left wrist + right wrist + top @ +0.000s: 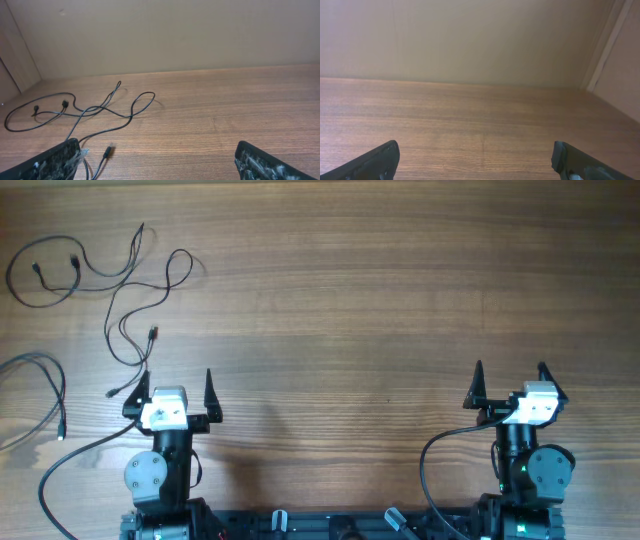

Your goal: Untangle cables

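Note:
Thin black cables [135, 280] lie loosely looped and crossing on the wooden table at the far left. They also show in the left wrist view [100, 107]. One plug end [153, 332] lies just ahead of my left gripper, and it shows in the left wrist view [106, 151]. A strand runs past the left finger to another end [110, 393]. A separate thin cable [50, 380] curves at the left edge. My left gripper [176, 380] [157, 145] is open and empty. My right gripper [511, 372] [475, 147] is open and empty, far from the cables.
Thicker black cables [440, 445] run from the left arm [70, 460] and the right arm near the front edge. A beige wall [470, 40] stands behind the table's far edge.

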Controlling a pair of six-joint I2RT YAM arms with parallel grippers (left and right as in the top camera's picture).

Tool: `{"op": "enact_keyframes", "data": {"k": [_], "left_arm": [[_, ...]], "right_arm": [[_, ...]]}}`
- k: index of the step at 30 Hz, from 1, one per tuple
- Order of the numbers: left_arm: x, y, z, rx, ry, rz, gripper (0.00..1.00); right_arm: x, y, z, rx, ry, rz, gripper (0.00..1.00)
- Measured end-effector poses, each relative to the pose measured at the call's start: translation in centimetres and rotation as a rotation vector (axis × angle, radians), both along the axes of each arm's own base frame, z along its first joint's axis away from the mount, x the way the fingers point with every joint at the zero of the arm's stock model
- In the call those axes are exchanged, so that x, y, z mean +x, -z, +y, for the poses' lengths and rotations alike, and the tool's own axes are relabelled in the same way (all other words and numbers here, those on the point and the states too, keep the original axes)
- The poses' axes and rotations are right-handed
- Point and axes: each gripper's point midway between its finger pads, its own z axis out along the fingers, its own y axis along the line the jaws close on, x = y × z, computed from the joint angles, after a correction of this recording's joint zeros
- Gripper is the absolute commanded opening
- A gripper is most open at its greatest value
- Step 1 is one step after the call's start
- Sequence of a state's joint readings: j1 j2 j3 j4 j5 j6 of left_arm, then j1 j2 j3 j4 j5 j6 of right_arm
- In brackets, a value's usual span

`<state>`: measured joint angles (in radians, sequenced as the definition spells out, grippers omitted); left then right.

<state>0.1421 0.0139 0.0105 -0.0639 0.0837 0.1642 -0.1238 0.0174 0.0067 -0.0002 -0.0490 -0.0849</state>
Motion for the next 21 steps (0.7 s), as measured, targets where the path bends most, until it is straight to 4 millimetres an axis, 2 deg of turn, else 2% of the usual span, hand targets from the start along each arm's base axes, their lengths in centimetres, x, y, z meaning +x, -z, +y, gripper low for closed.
{"op": "enact_keyframes", "data": {"k": [21], "left_arm": [[0.0,-0.01,0.01,0.0,0.0,0.0,1.0]], "right_arm": [[0.0,-0.02,0.03,-0.008,-0.001,0.0,1.0]]}}
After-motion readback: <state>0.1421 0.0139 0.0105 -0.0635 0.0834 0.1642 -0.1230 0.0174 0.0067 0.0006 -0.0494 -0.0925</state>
